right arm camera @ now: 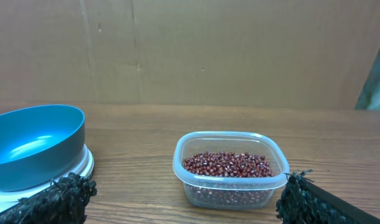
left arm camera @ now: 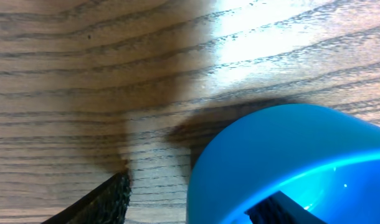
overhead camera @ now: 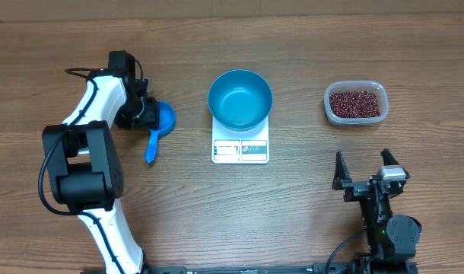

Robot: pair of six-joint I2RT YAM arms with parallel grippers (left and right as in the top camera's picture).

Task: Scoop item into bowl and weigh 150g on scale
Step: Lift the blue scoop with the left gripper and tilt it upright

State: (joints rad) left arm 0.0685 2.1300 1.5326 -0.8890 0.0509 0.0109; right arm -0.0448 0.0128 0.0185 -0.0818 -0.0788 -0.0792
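- Wood-grain desk (overhead camera: 308,46) carries everything, with the working things in a row across its middle so that either arm can reach them.
- Nearest the robot, the right hand (overhead camera: 361,157) waits above the desk with its fingers spread wide and nothing between them. It faces the supply, probably parked out of the way.
- Next comes the scale (overhead camera: 240,148), its display edge turned toward the robot so the reading stays visible.
- Level with it on the left lies the blue scoop (overhead camera: 157,125), handle pointing back toward the robot.
- At the scoop's cup sits the left hand (overhead camera: 144,113), low on the desk. One finger (left arm camera: 96,205) stands outside the cup wall with bare wood between them, the other inside the cup. It is part-open, straddling the wall, apparently set up to pinch it.
- On the scale stands the bowl (overhead camera: 240,99), empty.
- Well right of it, the beans (overhead camera: 356,103) fill a clear tub (overhead camera: 328,103), none scooped yet.
- Farthest back stands a cardboard wall (right arm camera: 209,50).
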